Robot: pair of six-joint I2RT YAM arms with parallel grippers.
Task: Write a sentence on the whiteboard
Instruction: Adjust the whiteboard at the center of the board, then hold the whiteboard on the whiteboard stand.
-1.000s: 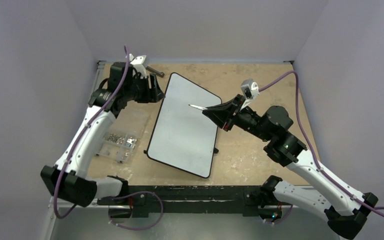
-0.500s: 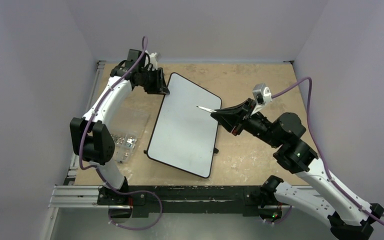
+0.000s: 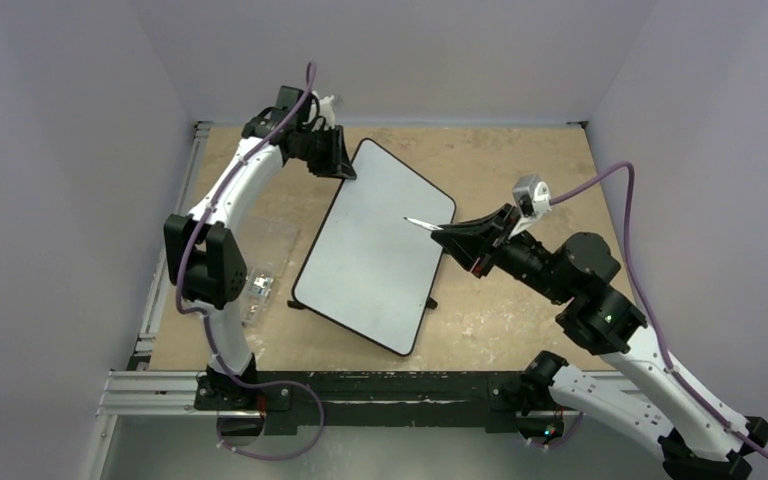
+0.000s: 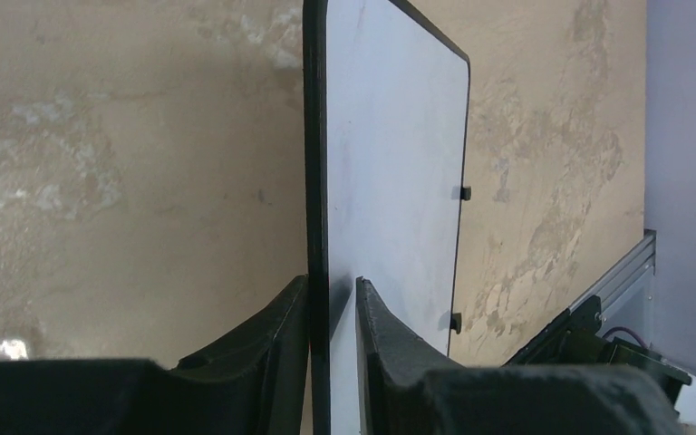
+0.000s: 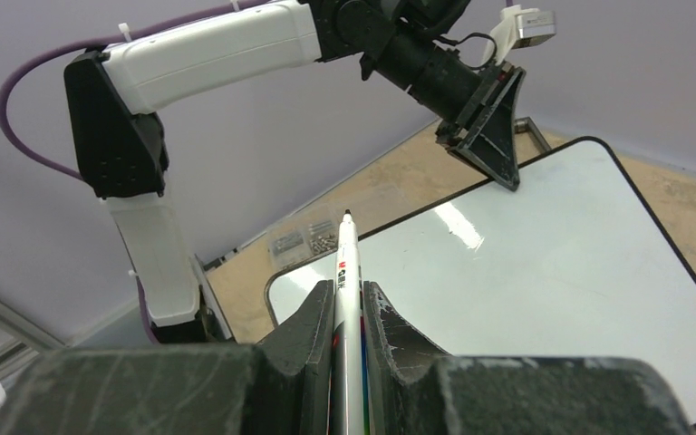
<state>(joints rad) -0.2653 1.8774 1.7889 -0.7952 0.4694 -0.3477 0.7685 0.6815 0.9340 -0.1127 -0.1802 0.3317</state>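
The whiteboard [image 3: 370,250] lies slanted across the middle of the table, white with a thin black rim. No sentence is in view on its face. My left gripper [image 3: 348,170] is at the board's far left corner, shut on the rim. In the left wrist view the rim [image 4: 315,181] runs between the two black fingers of the left gripper [image 4: 331,283]. My right gripper [image 3: 442,233] hovers over the board's right edge, shut on a white marker [image 3: 418,223] whose tip points left above the board. The right wrist view shows the marker [image 5: 346,263] clamped in the right gripper [image 5: 349,288], over the whiteboard [image 5: 553,272].
A clear plastic box of screws [image 3: 256,285] sits left of the board, partly behind my left arm, and shows in the right wrist view as the box of screws [image 5: 304,240]. A black and metal rail [image 3: 380,390] runs along the near edge. Purple walls enclose the table.
My left arm came down and reached to the board's far corner, and its jaws closed onto the rim. The board's far corner shifted right. My right gripper with the marker drew slightly right.
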